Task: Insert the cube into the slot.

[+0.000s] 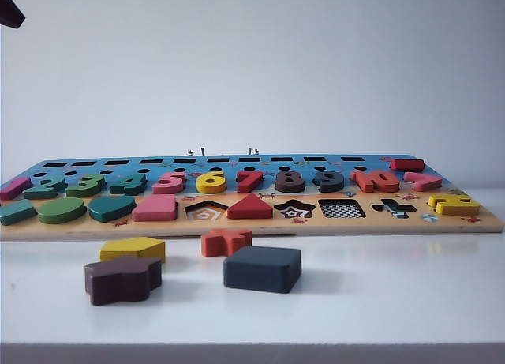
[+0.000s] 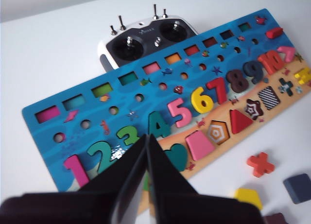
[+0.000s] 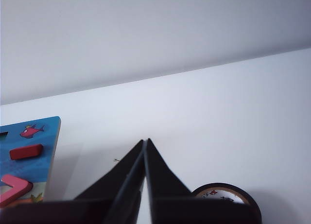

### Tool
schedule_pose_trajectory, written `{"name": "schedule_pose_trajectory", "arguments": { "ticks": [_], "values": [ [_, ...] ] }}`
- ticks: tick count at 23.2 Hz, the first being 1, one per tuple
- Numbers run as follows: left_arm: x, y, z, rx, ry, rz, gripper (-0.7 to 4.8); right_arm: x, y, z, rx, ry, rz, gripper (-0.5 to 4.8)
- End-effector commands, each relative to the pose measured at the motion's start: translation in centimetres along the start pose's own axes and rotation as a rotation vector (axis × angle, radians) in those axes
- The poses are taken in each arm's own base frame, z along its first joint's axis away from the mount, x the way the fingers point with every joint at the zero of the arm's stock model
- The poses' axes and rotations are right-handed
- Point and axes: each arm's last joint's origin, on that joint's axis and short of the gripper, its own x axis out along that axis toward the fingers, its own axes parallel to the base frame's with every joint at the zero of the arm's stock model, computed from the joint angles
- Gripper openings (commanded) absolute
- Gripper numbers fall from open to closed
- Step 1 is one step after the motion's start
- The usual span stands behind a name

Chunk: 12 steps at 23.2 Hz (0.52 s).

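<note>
The cube (image 1: 262,268) is seen lying loose on the bench (image 1: 394,301) near its front edge, before the puzzle board (image 1: 489,220). The left gripper (image 2: 146,136) is held pinched shut and empty above the board; the right gripper (image 3: 146,141), likewise closed on nothing, is kept beyond the board's end.

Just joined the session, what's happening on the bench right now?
Nothing is being handled yet. The cube lies loose on the white table in front of the puzzle board, next to the yellow pentagon, orange cross and brown wavy piece. The square checkered slot is empty. The left gripper is shut, above the board's number row. The right gripper is shut, off past the board's end by a tape roll.
</note>
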Motion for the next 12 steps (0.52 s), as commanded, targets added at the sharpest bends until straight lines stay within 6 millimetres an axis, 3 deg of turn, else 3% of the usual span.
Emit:
{"name": "schedule_pose_trajectory", "arguments": {
  "ticks": [1, 12],
  "values": [
    [-0.3, -0.4, 0.7, -0.008, 0.039, -0.086, 0.17, 0.0, 0.1, 0.1, 0.009, -0.01, 0.021, -0.04],
    [-0.8, -1.0, 3.4, -0.098, 0.225, -0.284, 0.17, -0.1, 0.6, 0.0, 0.105, 0.028, 0.207, -0.02]
  ]
}}
